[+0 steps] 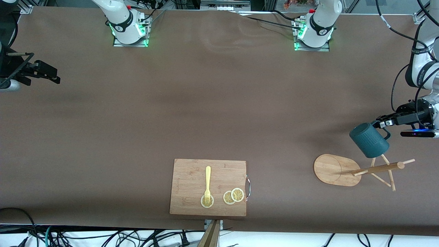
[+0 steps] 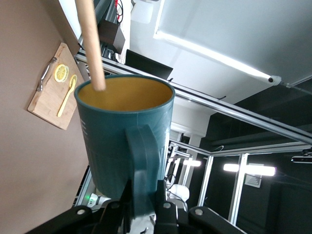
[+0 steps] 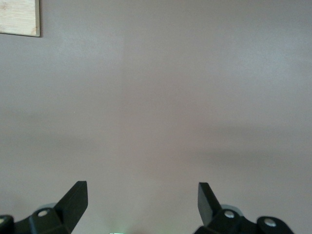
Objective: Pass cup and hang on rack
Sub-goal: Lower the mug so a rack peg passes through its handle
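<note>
Held teal cup (image 1: 369,140) by its handle in clenched left gripper (image 1: 383,123), tilted over rack (image 1: 360,169) at left arm's end, one peg (image 2: 90,44) poking into cup's mouth; kept right gripper (image 1: 51,73) released, waiting over bare table (image 1: 205,103)

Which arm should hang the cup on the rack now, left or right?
Left. The left gripper is shut on the cup's handle, holding it over the rack with a peg tip at the cup's mouth. The right gripper waits open and empty at the right arm's end of the table.
</note>
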